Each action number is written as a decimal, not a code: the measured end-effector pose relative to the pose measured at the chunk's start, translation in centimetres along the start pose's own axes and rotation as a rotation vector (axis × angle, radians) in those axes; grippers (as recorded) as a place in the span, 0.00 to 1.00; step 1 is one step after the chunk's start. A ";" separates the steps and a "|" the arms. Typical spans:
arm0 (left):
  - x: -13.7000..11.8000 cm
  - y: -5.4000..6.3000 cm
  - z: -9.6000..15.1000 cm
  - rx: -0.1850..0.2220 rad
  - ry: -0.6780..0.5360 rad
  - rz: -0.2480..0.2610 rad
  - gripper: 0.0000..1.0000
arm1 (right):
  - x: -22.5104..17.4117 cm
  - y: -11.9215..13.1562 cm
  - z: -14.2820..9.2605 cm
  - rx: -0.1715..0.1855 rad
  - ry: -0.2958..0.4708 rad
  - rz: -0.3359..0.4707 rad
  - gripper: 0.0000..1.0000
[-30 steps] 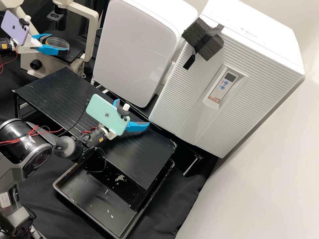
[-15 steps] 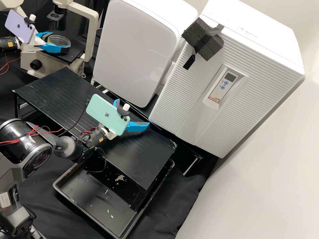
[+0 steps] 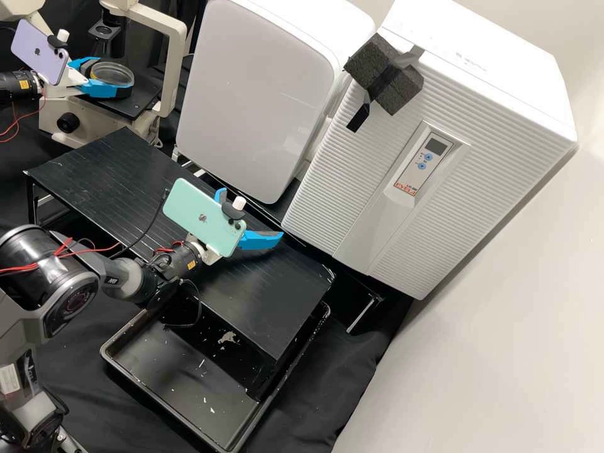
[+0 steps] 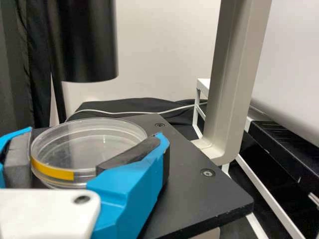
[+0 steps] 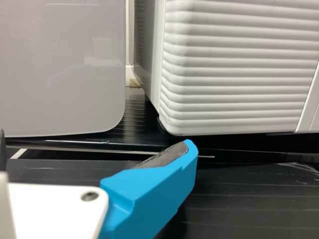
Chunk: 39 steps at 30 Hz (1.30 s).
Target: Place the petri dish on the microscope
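Left gripper (image 3: 112, 77) around clear, round petri dish (image 4: 84, 142); yellow strip (image 4: 52, 171) on side.

Microscope (image 3: 94, 116): far left; stage (image 3: 141, 106) on it | Dish (image 3: 113, 72): at stage, contact indeterminate | Cabinet (image 3: 251, 94): far, between microscope and incubator (image 3: 503, 157) | Incubator: right | Foam (image 3: 406, 88): on incubator | Platform (image 3: 107, 170): before cabinet | Tray (image 3: 170, 377): near, partly beneath platform | Flakes (image 3: 202, 363): in tray
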 end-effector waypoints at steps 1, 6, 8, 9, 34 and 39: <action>0.0 0.0 0.0 -0.001 0.001 0.000 0.00 | 0.0 0.0 0.0 0.000 0.000 0.000 1.00; 0.0 0.0 0.0 0.000 0.001 0.002 1.00 | 0.0 0.0 0.0 0.000 0.000 0.000 1.00; 0.0 0.0 0.0 0.000 0.001 0.002 1.00 | 0.0 0.0 0.0 0.000 0.000 0.000 1.00; 0.0 0.0 0.0 0.000 0.001 0.000 1.00 | 0.0 0.0 0.0 0.000 0.000 0.000 1.00; -1.7 -0.8 -0.4 -0.007 -0.016 0.016 1.00 | 0.0 0.0 0.0 0.000 0.000 0.000 1.00; -4.3 -1.0 -0.3 -0.013 -0.019 0.007 1.00 | 0.0 0.0 0.0 0.000 0.000 0.000 1.00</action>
